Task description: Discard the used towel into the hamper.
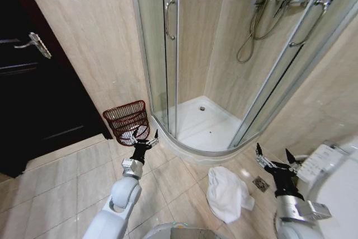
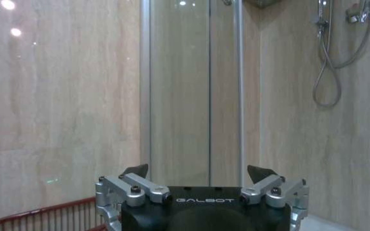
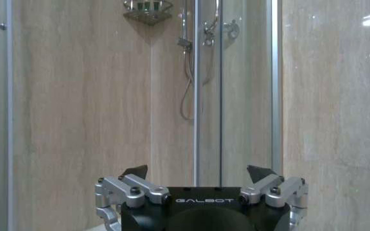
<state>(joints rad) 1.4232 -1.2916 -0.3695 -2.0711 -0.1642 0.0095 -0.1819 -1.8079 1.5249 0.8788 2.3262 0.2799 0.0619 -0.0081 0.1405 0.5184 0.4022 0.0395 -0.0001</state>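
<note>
The crumpled white cloth towel [image 1: 226,193] lies in a loose heap on the beige tiled floor [image 1: 61,183], just in front of the raised white curb of the shower tray [image 1: 196,120] and near a small square floor drain [image 1: 260,183]. It looks soft, light and limp, so it should bunch under a pinch and drape once lifted; a raised fold near the top of the heap seems the best place to take hold, since the flat edges lie close to the tile. The right claw [image 1: 275,157] hangs released, its 2 fingers spread, above and to the right of the towel, close beside the white toilet [image 1: 330,166], which crowds that side. The small dark red-brown wire hamper [image 1: 128,120] stands against the tiled wall between the dark door [image 1: 33,82] and the glass shower enclosure [image 1: 168,43], its mouth open upward and well apart from the towel. The left claw [image 1: 144,136] is held just in front of the hamper, also spread and empty; from its wrist view the hamper's rim [image 2: 44,216] sits low beside it. The open floor between towel and hamper gives free room for a carry, though trailing cloth could catch on the curb or the wire rim.
</note>
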